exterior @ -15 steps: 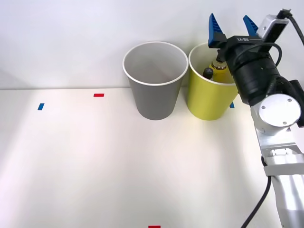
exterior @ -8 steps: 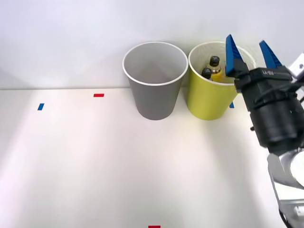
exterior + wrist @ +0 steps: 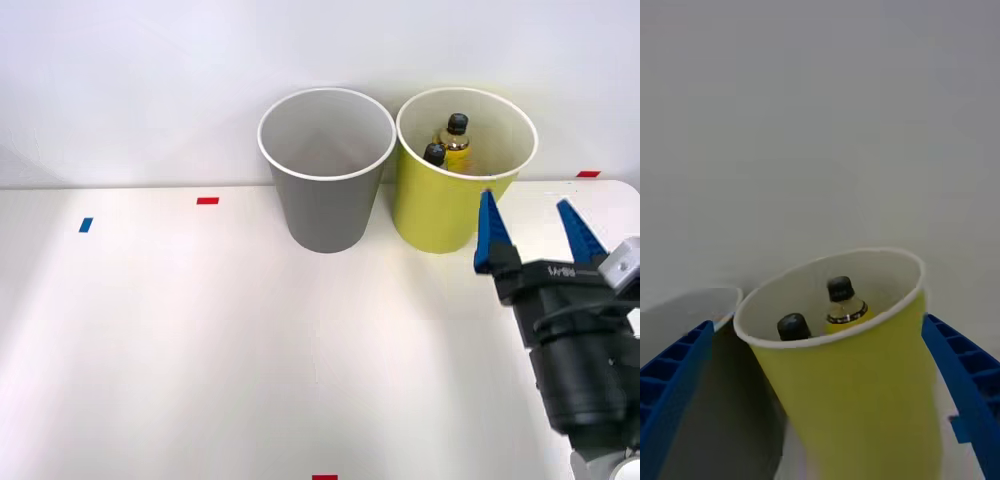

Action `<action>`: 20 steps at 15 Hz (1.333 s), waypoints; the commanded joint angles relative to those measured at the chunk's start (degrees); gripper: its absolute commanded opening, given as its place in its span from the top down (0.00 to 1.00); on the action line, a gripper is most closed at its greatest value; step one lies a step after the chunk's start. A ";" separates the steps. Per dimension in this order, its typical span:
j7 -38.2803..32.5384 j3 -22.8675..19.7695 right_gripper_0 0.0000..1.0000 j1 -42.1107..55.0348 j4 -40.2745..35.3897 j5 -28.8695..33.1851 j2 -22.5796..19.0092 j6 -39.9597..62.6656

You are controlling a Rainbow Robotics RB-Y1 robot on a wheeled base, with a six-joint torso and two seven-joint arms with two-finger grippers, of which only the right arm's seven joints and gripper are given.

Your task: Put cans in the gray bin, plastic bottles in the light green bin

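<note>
Lower right of the front view, the right gripper (image 3: 535, 235) is spread wide and empty; two bottles (image 3: 447, 140) stand in the green bin (image 3: 440, 215)

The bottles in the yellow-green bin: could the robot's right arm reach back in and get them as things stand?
Probably yes. The right gripper is open and empty just in front of the light green bin, whose top is uncovered. Both plastic bottles stand with their caps near the rim, nothing over them.

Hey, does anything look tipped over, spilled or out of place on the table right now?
Nothing stands out. The tapered gray bucket and yellow-green bucket stand upright side by side, with two dark-capped plastic bottles inside the green one. The blue-fingered right gripper is open.
</note>
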 commanded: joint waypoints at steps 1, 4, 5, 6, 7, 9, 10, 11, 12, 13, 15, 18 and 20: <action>0.05 0.80 0.06 4.74 0.05 2.74 0.95 -0.06; 0.22 0.53 0.06 8.60 0.05 3.26 3.23 0.56; 0.40 -0.08 0.06 9.83 0.05 4.58 3.50 0.56; 0.57 -0.08 0.06 10.62 0.05 6.16 3.94 0.12; 0.75 0.00 0.06 11.50 0.14 8.27 5.43 0.56; 0.93 -1.14 0.06 13.17 0.14 12.05 6.84 1.79; 0.84 -0.96 0.06 14.14 0.14 12.67 7.28 1.70; 0.57 -0.79 0.06 15.11 0.14 14.87 7.63 1.17; -0.22 -0.35 0.06 16.43 0.14 19.79 7.71 -1.02; -4.00 0.18 0.06 17.57 1.20 23.57 7.80 -2.69; -12.35 1.76 0.06 17.74 4.89 31.56 7.28 -8.50; -26.32 3.61 0.06 17.13 13.15 43.87 6.57 -18.43; -36.43 3.34 0.06 17.22 18.07 50.20 6.40 -22.82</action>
